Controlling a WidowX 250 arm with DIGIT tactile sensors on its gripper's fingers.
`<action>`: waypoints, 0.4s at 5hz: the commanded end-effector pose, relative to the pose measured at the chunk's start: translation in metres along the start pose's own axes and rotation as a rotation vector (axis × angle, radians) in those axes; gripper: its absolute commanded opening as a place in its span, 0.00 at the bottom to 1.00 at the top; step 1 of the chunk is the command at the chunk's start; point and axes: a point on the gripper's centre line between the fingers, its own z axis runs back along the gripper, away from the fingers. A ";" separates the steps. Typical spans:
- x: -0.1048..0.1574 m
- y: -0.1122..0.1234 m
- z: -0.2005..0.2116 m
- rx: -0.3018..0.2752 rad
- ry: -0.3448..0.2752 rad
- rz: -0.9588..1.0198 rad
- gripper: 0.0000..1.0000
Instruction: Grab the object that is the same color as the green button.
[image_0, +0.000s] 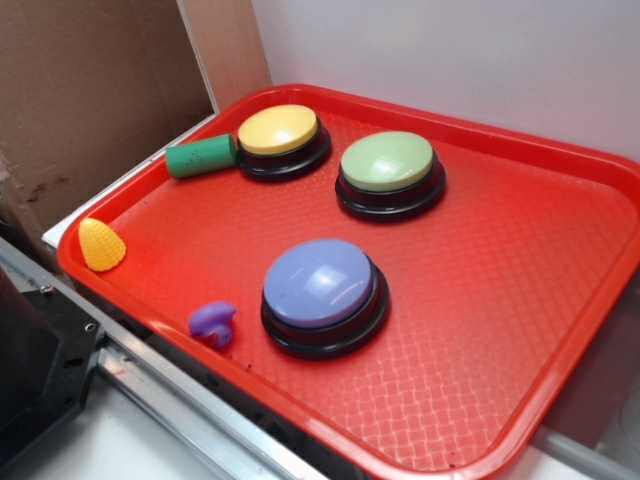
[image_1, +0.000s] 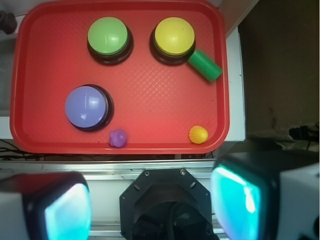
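Note:
The object, a small dark green cylinder (image_0: 200, 156), lies on its side on the red tray (image_0: 560, 300), touching the yellow button's base. In the wrist view the cylinder (image_1: 205, 65) sits at the tray's upper right. The green button (image_0: 388, 172) stands at the tray's back middle; from the wrist camera this green button (image_1: 109, 39) is at upper left. My gripper (image_1: 152, 205) is open, its two cyan pads wide apart, high above the robot base and off the tray's near edge. Nothing is between the fingers. The gripper does not show in the exterior view.
A yellow button (image_0: 280, 138) and a purple button (image_0: 322, 295) also stand on the tray. A small yellow shell-like toy (image_0: 101, 245) and a small purple toy (image_0: 212, 322) lie near the tray's rim. A cardboard panel (image_0: 90, 90) and a white wall flank the tray.

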 end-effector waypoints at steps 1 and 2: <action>0.000 0.000 0.000 0.000 0.000 0.000 1.00; 0.015 0.023 -0.027 -0.028 -0.032 -0.076 1.00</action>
